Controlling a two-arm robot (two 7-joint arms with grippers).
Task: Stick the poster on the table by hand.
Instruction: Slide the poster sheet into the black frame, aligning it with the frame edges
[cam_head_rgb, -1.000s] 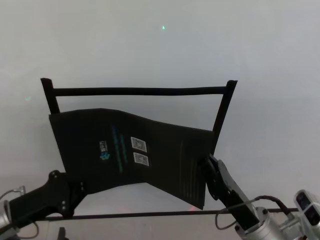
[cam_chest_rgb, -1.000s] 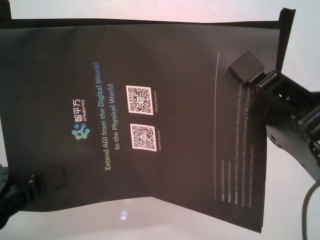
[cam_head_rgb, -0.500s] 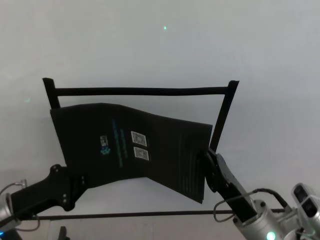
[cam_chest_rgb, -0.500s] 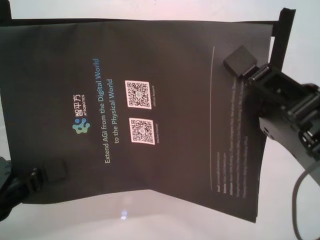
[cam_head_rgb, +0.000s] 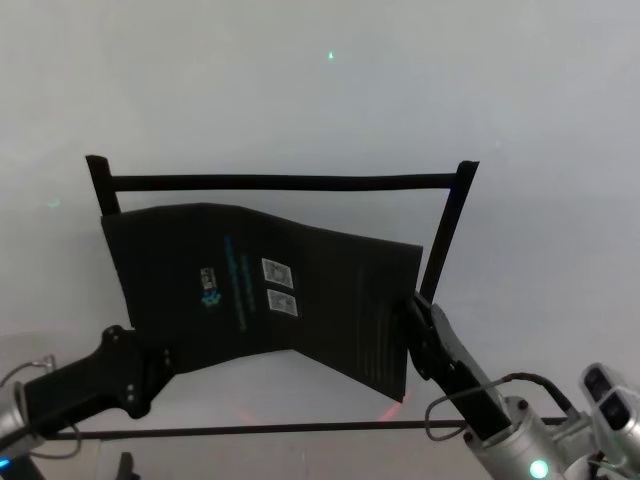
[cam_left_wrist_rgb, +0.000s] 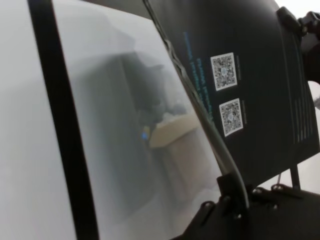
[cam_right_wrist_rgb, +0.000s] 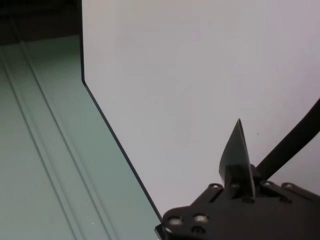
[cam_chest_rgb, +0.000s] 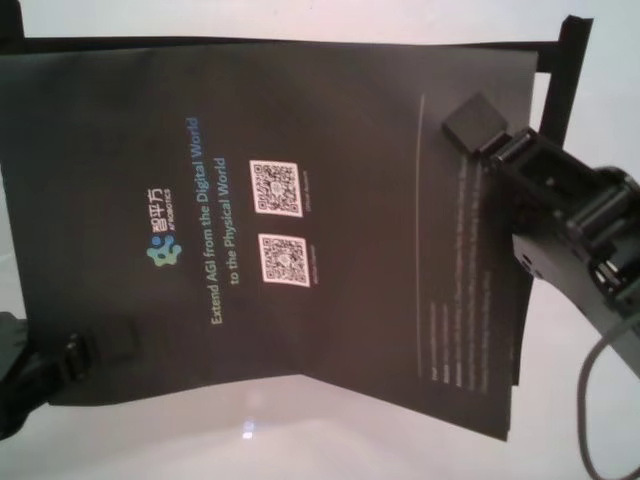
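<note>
Plainly held aloft: poster (cam_head_rgb: 260, 290), black with two white codes, hanging over the table (cam_head_rgb: 320, 100) inside the outline of black tape strips (cam_head_rgb: 280, 183), bowed along a crease through the middle, far edge just short of the top strip. Biggest risk, as a judgement: laying it down crooked or with a trapped ridge, caused by that bend and by the two sides not being pulled equally taut; could also slip or tear at a pinched edge if either arm tugs outward too hard, or land askew to the tape frame since the right side droops lower than the left. Left gripper (cam_chest_rgb: 95, 350) clamped on the poster's near left corner, fingers closed tight with the sheet between them, seen edge-on in the left wrist view. Right gripper (cam_chest_rgb: 490, 135) likewise clenched on the right-hand edge, one pad (cam_chest_rgb: 472, 120) lying flat on the printed face, the sheet's thin edge poking up between the fingers in the right wrist view. Nothing else gripped or touched by either.
</note>
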